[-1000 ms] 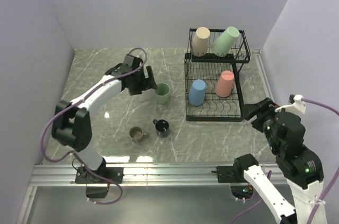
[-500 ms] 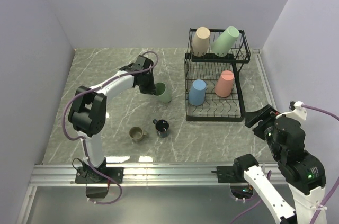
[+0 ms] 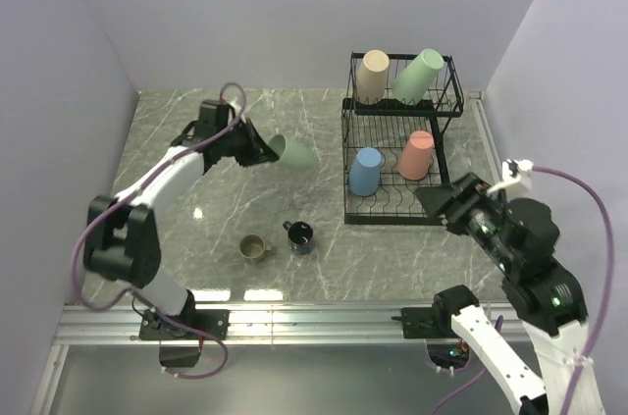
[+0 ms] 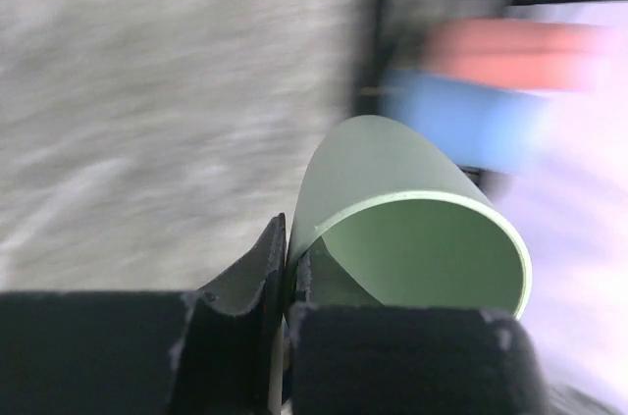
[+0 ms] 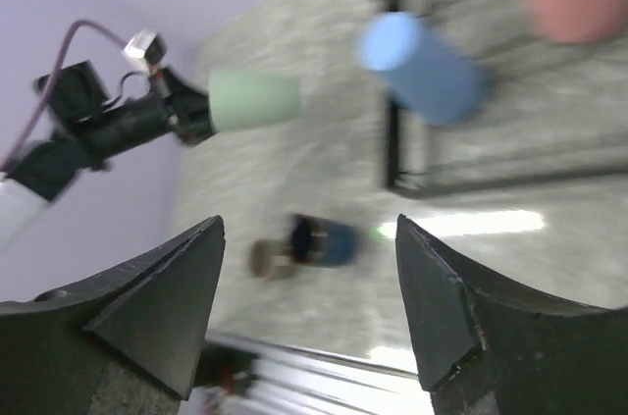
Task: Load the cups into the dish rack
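Pale green tumbler held off the marble table, just left of the dish rack, tipped on its side with the mouth toward the left gripper; clamped tight on the tumbler's rim, one finger inside the wall, one outside. Holds four already: beige tumbler and second pale green tumbler on the rack's upper tier, blue tumbler and salmon-pink tumbler on the lower; leaves the olive-tan mug and navy mug on the table, in front of the rack and to its left.

Looks like the carry to the rack; calls for a slow swing, since a rim pinch leaves the body free to swivel or slip; better to turn the mouth downward before reaching the wires, clear the rack's left post, aim for a free gap, and let go only once seated.

Right gripper at the rack's front right corner, jaws wide apart, holding nothing.

Left wrist view alone shows the fingers straddling the rim, though blurred; overhead view alone shows which tier holds what; right wrist view takes in the held tumbler, both mugs and the rack's lower tier together, also blurred.
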Motion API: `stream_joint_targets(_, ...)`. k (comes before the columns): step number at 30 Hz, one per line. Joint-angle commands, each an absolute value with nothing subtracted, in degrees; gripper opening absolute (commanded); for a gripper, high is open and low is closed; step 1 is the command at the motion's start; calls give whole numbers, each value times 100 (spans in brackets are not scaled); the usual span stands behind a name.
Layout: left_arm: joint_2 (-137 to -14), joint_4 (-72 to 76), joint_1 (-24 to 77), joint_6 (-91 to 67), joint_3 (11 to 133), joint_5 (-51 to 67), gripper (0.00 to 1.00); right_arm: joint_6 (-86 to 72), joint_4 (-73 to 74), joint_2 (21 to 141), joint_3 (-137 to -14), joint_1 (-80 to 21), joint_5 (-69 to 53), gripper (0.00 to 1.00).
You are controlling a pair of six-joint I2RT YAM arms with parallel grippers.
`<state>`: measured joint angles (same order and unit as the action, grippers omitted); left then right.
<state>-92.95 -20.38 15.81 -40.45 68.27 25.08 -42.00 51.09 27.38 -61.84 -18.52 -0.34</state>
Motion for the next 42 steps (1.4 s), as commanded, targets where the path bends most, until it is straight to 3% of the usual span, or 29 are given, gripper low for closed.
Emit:
stream_joint_targets(1,-8316,412,1626,-5101,6619,4532,0,-4832,3194,3119,-5714,-1881,-1745,81)
stream_joint_targets(7,-7340,4388,1670,-7844,5169,5309,0,-6510,759,3611,-4765,-1890,-2767,91)
stream_joint_targets(11,-6944,5341,1854,-8507,4475,5107,0,-7408,-482,3910,-4474,-1925,-2997,95)
stream_joint_targets(22,-6662,6301,2434,-9008,3718,3850,0,-7778,-1582,4552,-4535,-2495,-2918,97)
stream_joint_targets(42,-6917,5511,3401,-8359,3858,2910,0,-7664,-1626,4913,-4992,-3041,-2593,94)
